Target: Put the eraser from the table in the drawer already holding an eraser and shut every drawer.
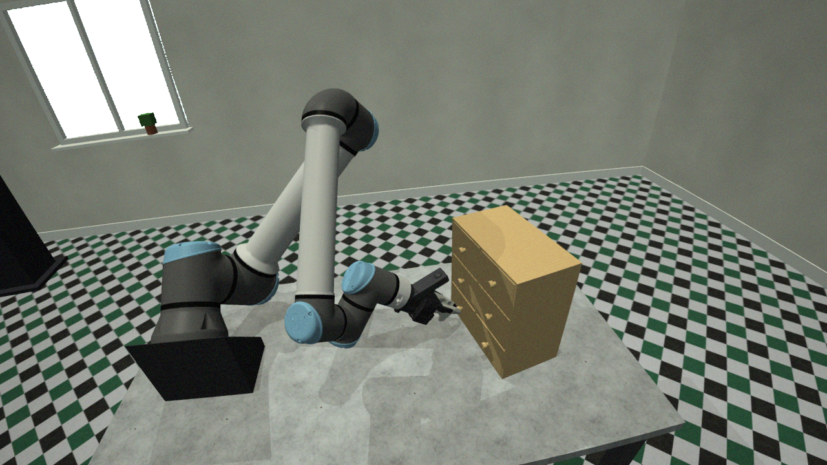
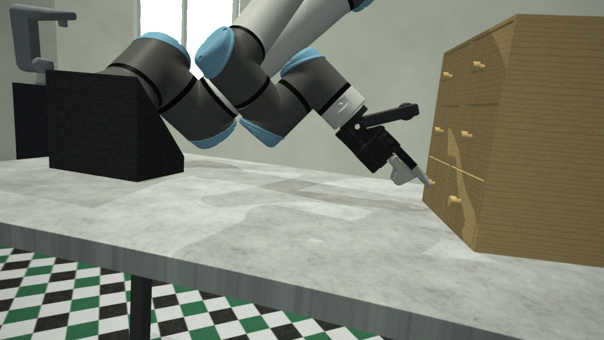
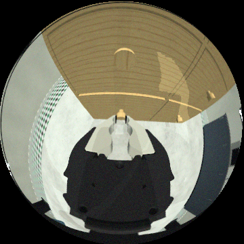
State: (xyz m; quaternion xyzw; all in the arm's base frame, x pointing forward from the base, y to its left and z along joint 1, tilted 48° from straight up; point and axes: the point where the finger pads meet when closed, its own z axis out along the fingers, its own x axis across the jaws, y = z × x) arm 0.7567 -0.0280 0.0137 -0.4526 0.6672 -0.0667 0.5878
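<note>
The wooden chest [image 1: 523,254] [image 2: 532,148] [image 3: 135,37] stands upright on the right part of the table [image 1: 404,416] [image 2: 253,219], with two columns of small drawers with knobs. My gripper [image 1: 457,310] [image 2: 428,182] [image 3: 120,116] is at the bottom row, on the column farther from the exterior camera. It is shut on that drawer's knob [image 3: 120,112]. This drawer front [image 3: 112,105] sits about flush with the chest, with a thin bright line along its top edge. No eraser shows in any view.
The arm's black base block [image 1: 196,364] [image 2: 105,126] stands on the left of the table. The other drawer knobs [image 1: 492,283] [image 2: 454,199] stick out of closed fronts. The table's front edge [image 2: 211,270] is near the exterior camera.
</note>
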